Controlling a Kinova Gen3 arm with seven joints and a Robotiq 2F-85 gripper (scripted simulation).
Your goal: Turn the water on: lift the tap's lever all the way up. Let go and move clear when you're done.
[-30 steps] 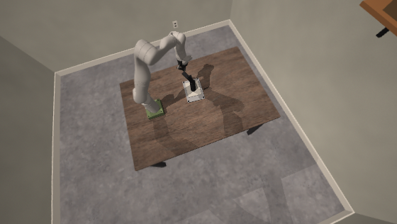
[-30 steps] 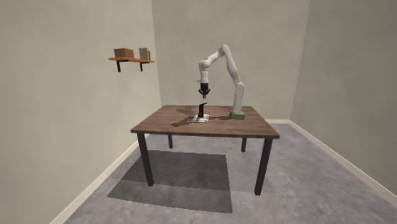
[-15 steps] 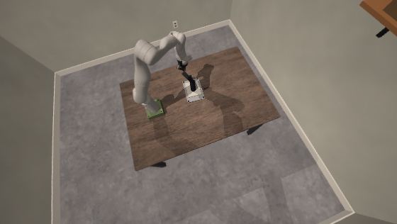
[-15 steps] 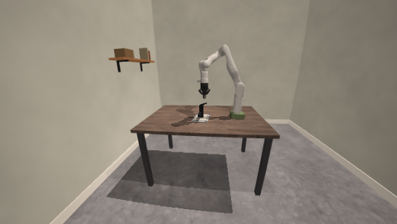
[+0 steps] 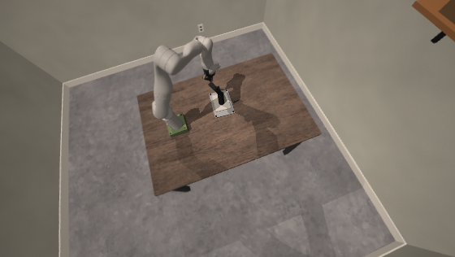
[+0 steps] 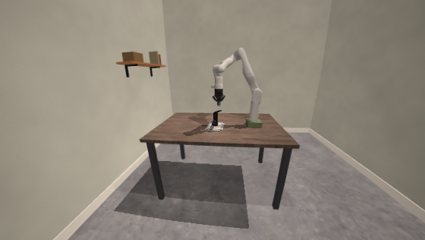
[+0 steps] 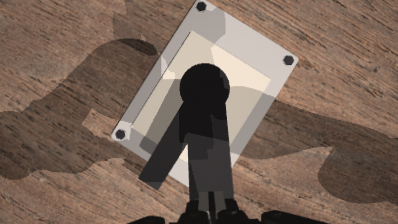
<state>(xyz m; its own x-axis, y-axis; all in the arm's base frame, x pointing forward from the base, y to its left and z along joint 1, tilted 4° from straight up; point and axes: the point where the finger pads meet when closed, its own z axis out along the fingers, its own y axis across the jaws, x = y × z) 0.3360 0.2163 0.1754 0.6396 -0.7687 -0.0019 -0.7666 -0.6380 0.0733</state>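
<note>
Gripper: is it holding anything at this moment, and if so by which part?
Nothing is held. The gripper is shut on empty air, hanging above the tap's lever with a clear gap between them.

a wooden table (image 6: 243,141) on black legs stands on grey floor; a wall shelf (image 6: 141,64) carries two boxes (image 6: 132,57).

A dark wooden table (image 6: 243,138) on four black legs carries the tap's pale square base plate (image 5: 230,111) near its middle and the arm's green base block (image 5: 182,129) just beside it.
</note>
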